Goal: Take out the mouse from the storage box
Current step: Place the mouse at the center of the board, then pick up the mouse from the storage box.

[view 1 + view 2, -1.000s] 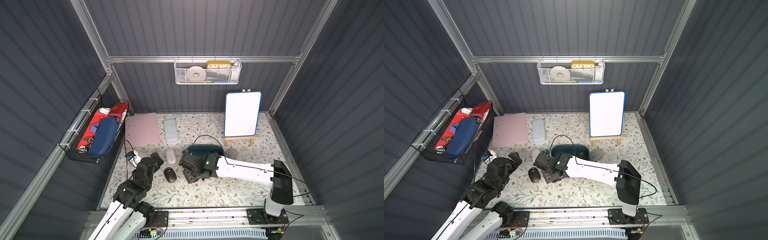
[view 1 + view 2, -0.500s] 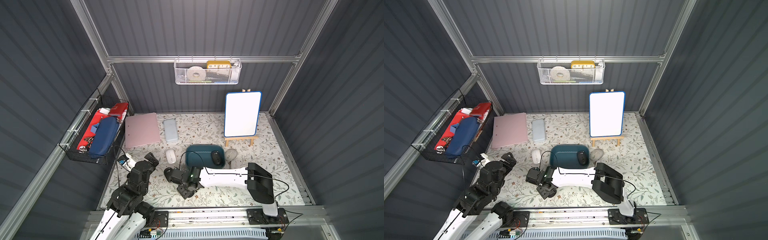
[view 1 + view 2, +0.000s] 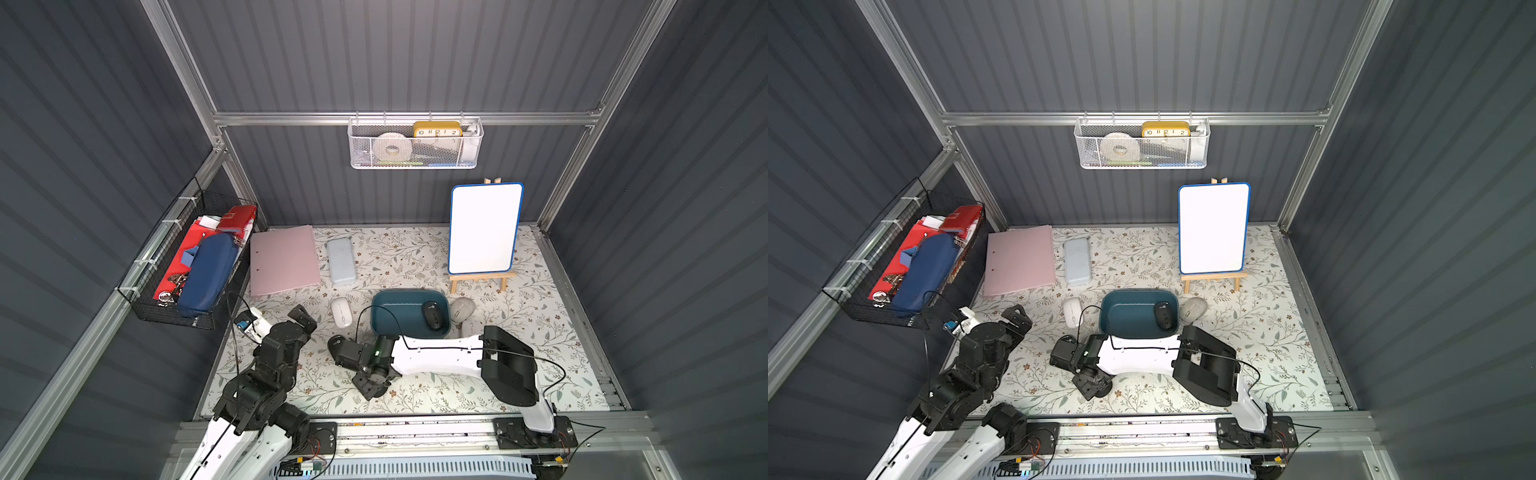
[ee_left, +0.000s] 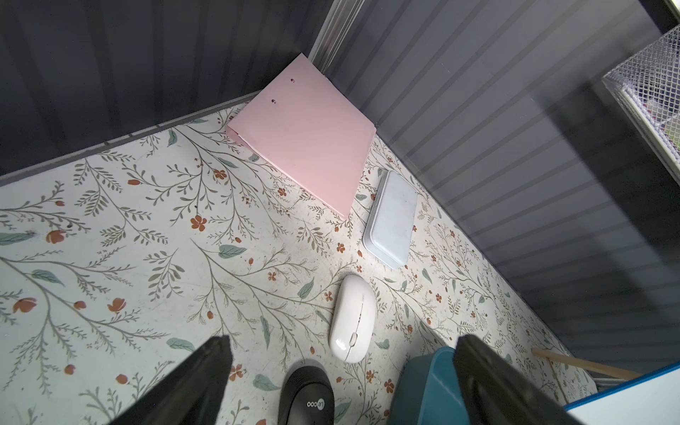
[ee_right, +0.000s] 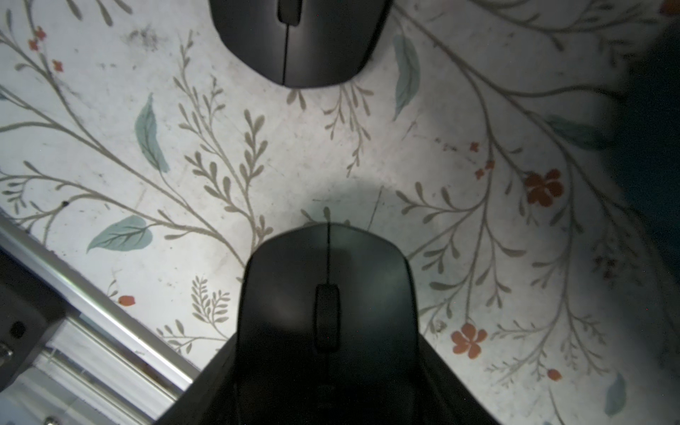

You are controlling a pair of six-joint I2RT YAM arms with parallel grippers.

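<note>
Storage box [image 3: 407, 309] holds black mouse [image 3: 432, 316]; right gripper [image 5: 327, 360] clasps second mouse [image 5: 327, 272].

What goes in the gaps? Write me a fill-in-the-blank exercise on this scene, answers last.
1. One mouse lies inside the storage box; its colour is ___.
2. The right gripper is ___ on a second black mouse.
3. The left gripper has its jaws standing ___, with nothing between them.
4. The whiteboard rests on a small ___ easel.
Missing words: black; shut; open; wooden.
</note>
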